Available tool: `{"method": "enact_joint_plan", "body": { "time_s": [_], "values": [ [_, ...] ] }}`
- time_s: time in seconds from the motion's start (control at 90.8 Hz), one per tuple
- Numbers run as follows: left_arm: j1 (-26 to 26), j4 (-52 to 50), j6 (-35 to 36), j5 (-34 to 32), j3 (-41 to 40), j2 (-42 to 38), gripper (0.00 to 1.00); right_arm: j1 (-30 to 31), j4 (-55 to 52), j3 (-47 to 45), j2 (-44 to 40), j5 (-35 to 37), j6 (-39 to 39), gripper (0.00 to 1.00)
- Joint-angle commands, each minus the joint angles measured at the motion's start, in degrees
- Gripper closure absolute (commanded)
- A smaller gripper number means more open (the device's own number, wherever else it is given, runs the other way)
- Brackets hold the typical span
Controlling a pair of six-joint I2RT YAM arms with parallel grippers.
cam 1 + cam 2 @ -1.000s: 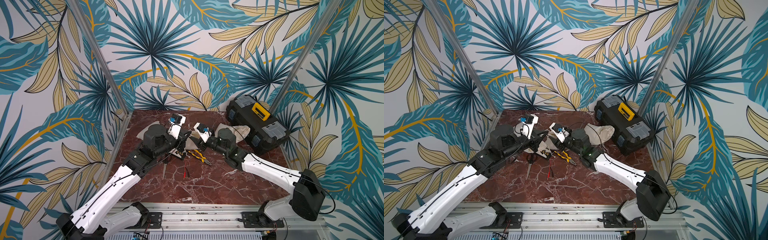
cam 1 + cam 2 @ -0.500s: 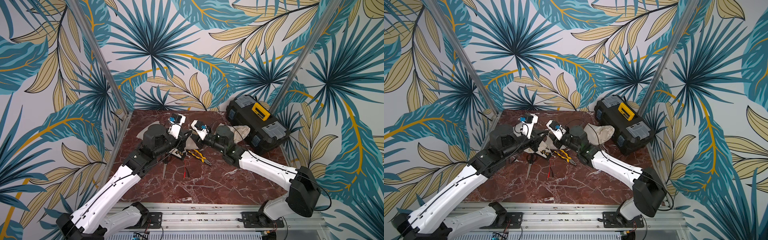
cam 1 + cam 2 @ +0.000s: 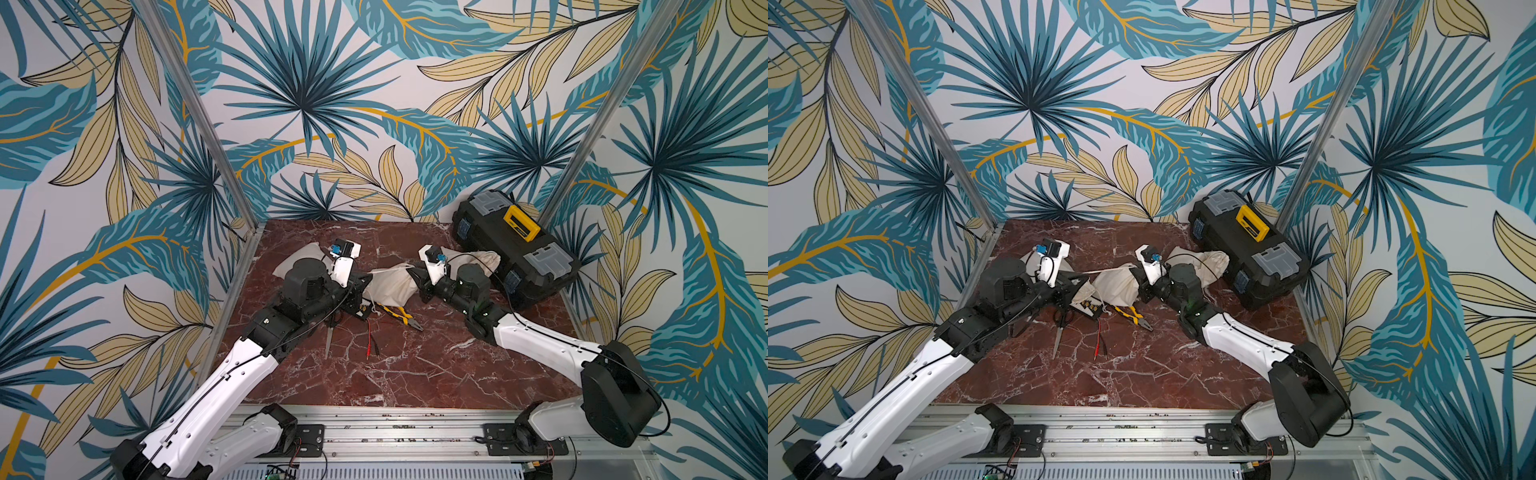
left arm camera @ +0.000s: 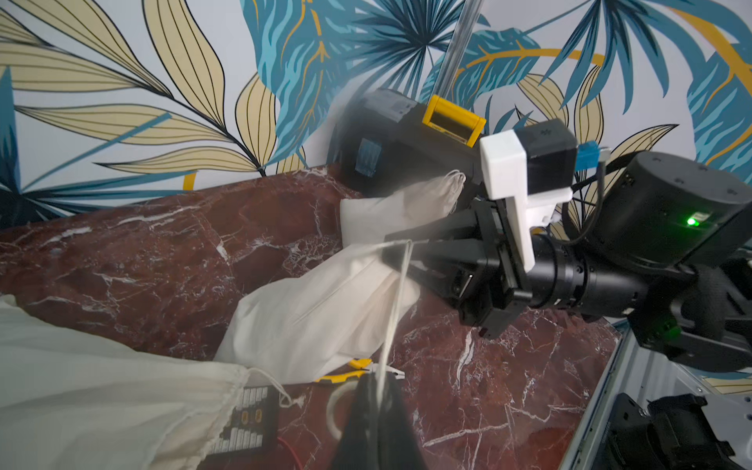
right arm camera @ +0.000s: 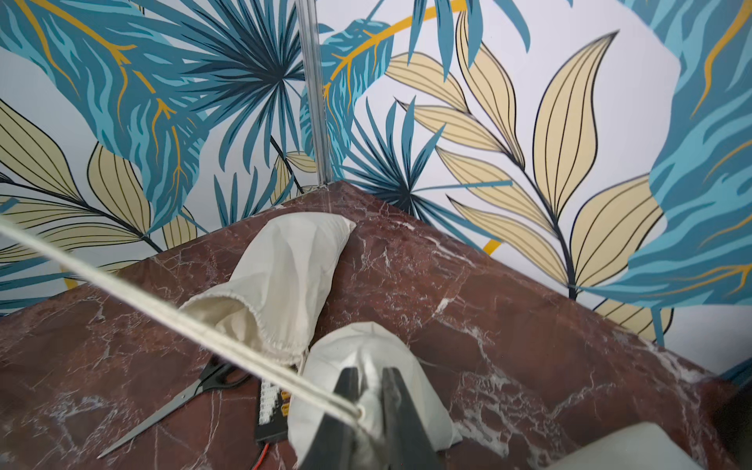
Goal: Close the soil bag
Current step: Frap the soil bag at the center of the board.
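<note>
The soil bag (image 3: 390,286) (image 3: 1115,286) is a white cloth drawstring sack lying mid-table between my two arms. My left gripper (image 3: 365,282) (image 4: 376,382) is shut on the bag's drawstring (image 4: 392,309) (image 5: 162,309), which runs taut from it to the bag's mouth. My right gripper (image 3: 409,272) (image 5: 370,374) is shut on the gathered neck of the soil bag (image 5: 358,346), with cloth pinched between its fingers. In the left wrist view the soil bag (image 4: 321,309) slopes up to the right gripper (image 4: 386,248).
A second cloth bag (image 3: 303,255) (image 5: 285,276) lies at the back left, a third (image 3: 478,257) against the black toolbox (image 3: 515,245). Yellow pliers (image 3: 401,313), scissors (image 3: 330,336), red leads (image 3: 370,340) and a black connector board (image 3: 365,309) lie in front of the bag.
My right gripper has narrowed onto the bag's neck and shifted to the right, away from the left gripper. The drawstring between them is now stretched. The left arm has barely moved.
</note>
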Motion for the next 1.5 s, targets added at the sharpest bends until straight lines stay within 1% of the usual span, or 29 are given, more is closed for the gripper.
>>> {"method": "enact_joint_plan", "body": {
  "time_s": [0.0, 0.055, 0.099, 0.165, 0.22, 0.264, 0.341, 0.485, 0.628, 0.716, 0.782, 0.837, 0.925, 1.046, 1.112, 1.156, 1.245, 1.322, 1.399, 1.487],
  "values": [
    [4.46, 11.48, -1.41, -6.69, 4.6, -11.53, 1.0, -10.87, -20.99, -7.36, 0.51, 24.86, 9.18, 0.77],
    [4.72, 11.42, -1.46, -6.52, 4.75, -11.87, 1.0, -10.88, -20.38, -7.42, -1.28, 24.73, 9.87, 0.72],
    [4.79, 11.41, -1.55, -6.02, 4.89, -11.85, 1.0, -10.83, -19.54, -7.03, -1.7, 23.35, 9.43, 0.71],
    [4.66, 11.42, -1.93, -3.0, 5.09, -10.93, 1.0, -9.83, -17.59, -5.51, -1.97, 17.54, 7.02, 0.7],
    [4.65, 11.58, -2.45, 1.62, 5.47, -9.4, 1.0, -6.78, -13.91, -4.36, -2.43, 14.3, 4.41, 0.68],
    [4.65, 11.63, -3.03, 4.53, 5.74, -7.82, 1.0, -4.1, -11.32, -3.11, -2.87, 12.42, 2.42, 0.64],
    [3.88, 12.83, -3.88, 7.12, 5.53, -5.81, 1.0, -0.69, -7.29, -0.08, -3.34, 8.92, -0.06, 0.59],
    [1.62, 13.1, -3.38, 6.7, 5.65, -3.35, 1.0, 4.81, -6.78, 6.26, -3.05, 4.65, -4.58, 0.46],
    [1.04, 13.37, -3.36, 6.83, 5.67, -2.53, 1.0, 9.66, -6.29, 8.35, -4.67, 0.15, -6.77, 0.33],
    [0.95, 13.69, -3.41, 6.68, 5.55, -2.5, 1.0, 11.98, -7.26, 10.48, -4.38, -4.39, -7.69, 0.26],
    [0.78, 13.78, -3.35, 6.62, 5.53, -2.44, 1.0, 13.72, -8.33, 12.55, -2.82, -7.08, -8.3, 0.24],
    [0.83, 13.75, -3.41, 6.6, 5.56, -2.64, 1.0, 14.52, -7.22, 13.6, -1.62, -8.77, -8.09, 0.24],
    [0.69, 13.8, -3.44, 6.39, 5.55, -2.96, 1.0, 15.28, -4.86, 15.23, 0.87, -9.65, -7.17, 0.24],
    [0.6, 13.68, -3.45, 6.16, 5.64, -3.11, 1.0, 15.57, -4.42, 19.16, 5.23, -9.38, -6.61, 0.28],
    [0.61, 13.88, -3.49, 5.93, 5.61, -3.12, 1.0, 15.58, -3.88, 20.62, 7.48, -8.77, -6.05, 0.34],
    [0.61, 14.14, -3.57, 5.88, 5.63, -3.28, 1.0, 15.52, -3.71, 20.93, 8.61, -8.04, -6.19, 0.43],
    [0.62, 14.85, -4.03, 5.99, 5.85, -4.02, 1.0, 14.72, -3.93, 19.96, 10.57, -4.91, -6.8, 0.65],
    [0.62, 14.49, -3.64, 4.58, 6.49, -5.36, 1.0, 12.87, -5.8, 18.22, 12.01, -0.87, -6.26, 0.79],
    [0.7, 13.65, -3.19, 2.25, 7.38, -7.49, 1.0, 10.03, -6.85, 13.39, 11.7, 4.02, -4.38, 0.81],
    [0.81, 12.22, -3.46, 1.84, 9.47, -9.27, 1.0, 6.0, -10.53, 7.54, 10.69, 10.12, -0.09, 0.81]
  ]
}}
